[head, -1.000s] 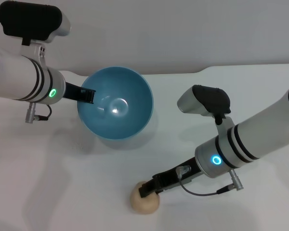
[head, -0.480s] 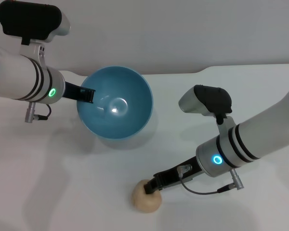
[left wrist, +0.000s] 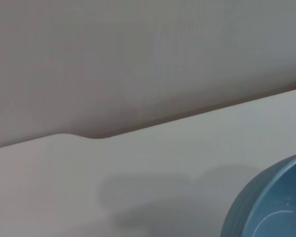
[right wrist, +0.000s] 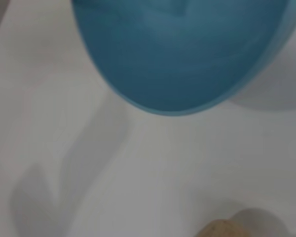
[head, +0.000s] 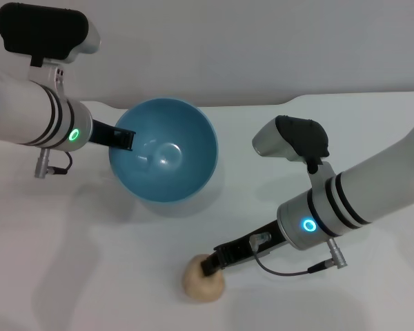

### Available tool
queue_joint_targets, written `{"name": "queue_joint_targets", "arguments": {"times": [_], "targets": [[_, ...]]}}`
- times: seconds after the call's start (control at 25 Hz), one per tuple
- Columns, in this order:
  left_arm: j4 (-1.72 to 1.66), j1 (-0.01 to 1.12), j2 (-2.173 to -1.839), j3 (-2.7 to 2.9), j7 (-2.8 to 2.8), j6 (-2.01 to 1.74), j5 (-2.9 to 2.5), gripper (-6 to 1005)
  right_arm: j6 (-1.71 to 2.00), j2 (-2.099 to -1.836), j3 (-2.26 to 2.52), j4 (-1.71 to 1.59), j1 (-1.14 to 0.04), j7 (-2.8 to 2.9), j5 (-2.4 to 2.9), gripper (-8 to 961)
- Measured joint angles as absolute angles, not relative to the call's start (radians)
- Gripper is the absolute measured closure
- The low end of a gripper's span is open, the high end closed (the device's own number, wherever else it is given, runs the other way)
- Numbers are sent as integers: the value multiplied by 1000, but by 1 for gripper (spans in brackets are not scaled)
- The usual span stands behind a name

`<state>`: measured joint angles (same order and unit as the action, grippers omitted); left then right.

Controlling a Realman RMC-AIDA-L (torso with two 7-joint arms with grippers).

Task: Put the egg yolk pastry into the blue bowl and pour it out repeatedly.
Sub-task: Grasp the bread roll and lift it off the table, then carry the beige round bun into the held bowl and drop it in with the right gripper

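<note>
The blue bowl (head: 169, 155) sits left of centre in the head view, tipped a little so its inside faces up and toward me. My left gripper (head: 124, 138) is shut on the bowl's left rim. The egg yolk pastry (head: 199, 283), a small tan ball, rests on the white table near the front edge. My right gripper (head: 210, 265) reaches down from the right and is shut on the pastry's top. In the left wrist view part of the bowl (left wrist: 276, 207) shows. The right wrist view shows the bowl (right wrist: 182, 49) and a sliver of the pastry (right wrist: 222, 229).
The white table (head: 69, 262) spreads all around, with a grey wall (head: 262, 48) behind its notched back edge. Both arms' thick white forearms cross the left and right sides of the table.
The right gripper and the pastry have shifted slightly left. The bowl has tipped a little in the left gripper, and the highlight inside it has faded.
</note>
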<state>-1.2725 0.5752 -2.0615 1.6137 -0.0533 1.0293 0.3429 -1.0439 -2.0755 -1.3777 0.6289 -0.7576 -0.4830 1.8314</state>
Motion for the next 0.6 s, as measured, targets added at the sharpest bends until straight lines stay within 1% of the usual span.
{"name": "queue_joint_targets", "arguments": {"times": [0.6], "targets": [[-1269, 594, -2059, 1614, -22, 1164, 329, 999, -1216, -2071, -1606, 969, -609, -520, 1818, 926]]}}
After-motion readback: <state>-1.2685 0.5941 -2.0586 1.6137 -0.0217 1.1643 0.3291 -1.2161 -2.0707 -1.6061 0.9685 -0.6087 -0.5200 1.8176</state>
